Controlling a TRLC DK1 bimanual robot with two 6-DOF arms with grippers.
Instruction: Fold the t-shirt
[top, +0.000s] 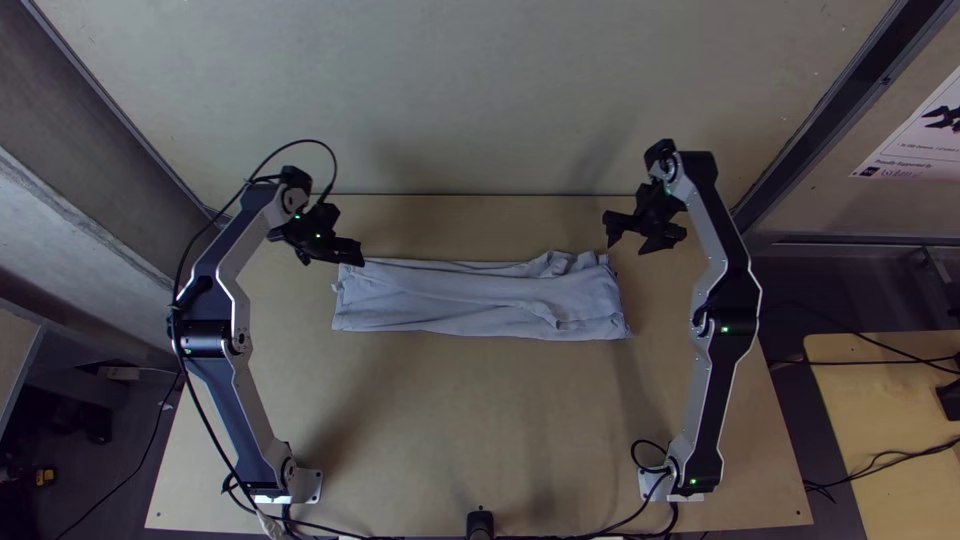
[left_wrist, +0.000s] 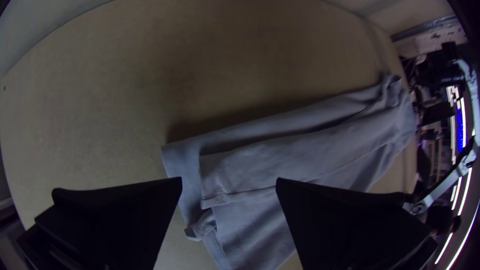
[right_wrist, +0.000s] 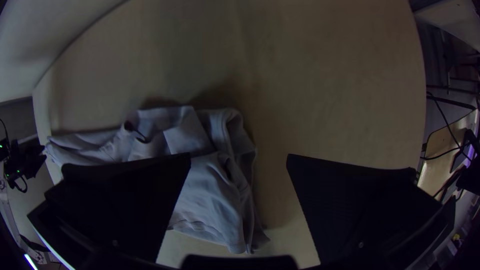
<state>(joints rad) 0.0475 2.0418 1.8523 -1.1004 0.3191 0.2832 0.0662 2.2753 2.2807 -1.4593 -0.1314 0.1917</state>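
In the top view we see the t-shirt (top: 470, 300) on the wooden surface (top: 430, 430), lying as a long, narrow strip crosswise between the two arms. Its left half looks fairly smooth; the right end is rumpled. We judge the lengthwise folding largely done, with the strip still to be shortened by bringing its ends in, and some tidying wanted. The left pincer (top: 333, 262) is by the strip's far left corner; the right pincer (top: 627, 248) is just beyond the other end, clear of the cloth.

In the left wrist view we find that pincer's fingers wide apart with no cloth caught between them. Here we can tell the layers apart, which from above nearly merge: a narrower flap lies over a wider one, its edge set back from the end, and a small crumpled bit pokes out at the side.

In the right wrist view the fingers also stand well apart, gripping nothing. We make out loose, overlapping folds and small hollows at the rumpled end, where the top view gives us mostly wrinkles; squaring that end may take care.
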